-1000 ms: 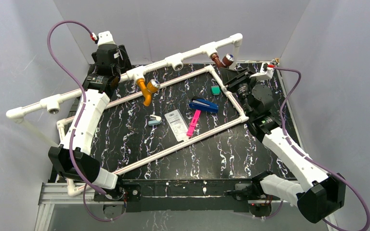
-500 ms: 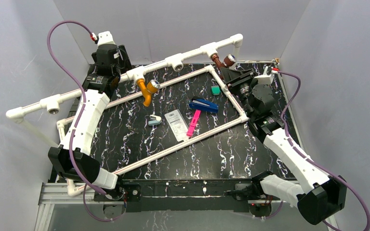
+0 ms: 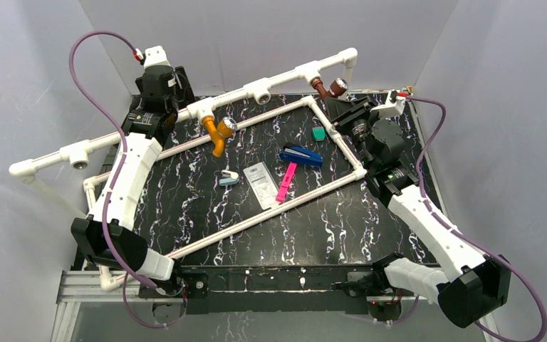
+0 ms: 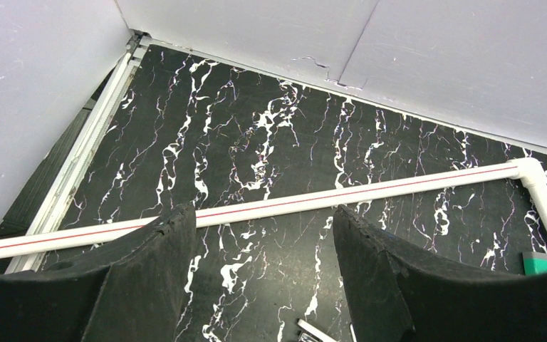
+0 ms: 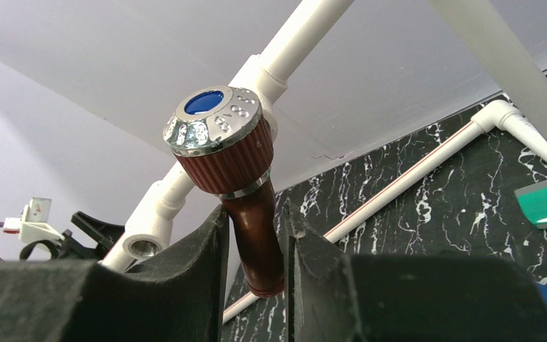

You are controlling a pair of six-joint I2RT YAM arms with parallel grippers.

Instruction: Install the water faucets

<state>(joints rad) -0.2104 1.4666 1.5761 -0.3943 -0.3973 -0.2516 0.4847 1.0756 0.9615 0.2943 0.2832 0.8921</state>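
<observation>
Right wrist: right pincer point(image 5: 255, 210) narrow, clamped on brown faucet point(image 5: 238, 160) at white tee point(image 3: 308, 71); wrist rolled slightly since a second ago, likely threading in. Orange faucet point(image 3: 217, 132) hanging left of that tee. Left pincer point(image 4: 263, 212) wide, empty.

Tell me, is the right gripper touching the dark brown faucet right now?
Touching. The right wrist view shows the right gripper with both fingers pressed against the dark brown faucet on its spout, no gap either side.
</observation>
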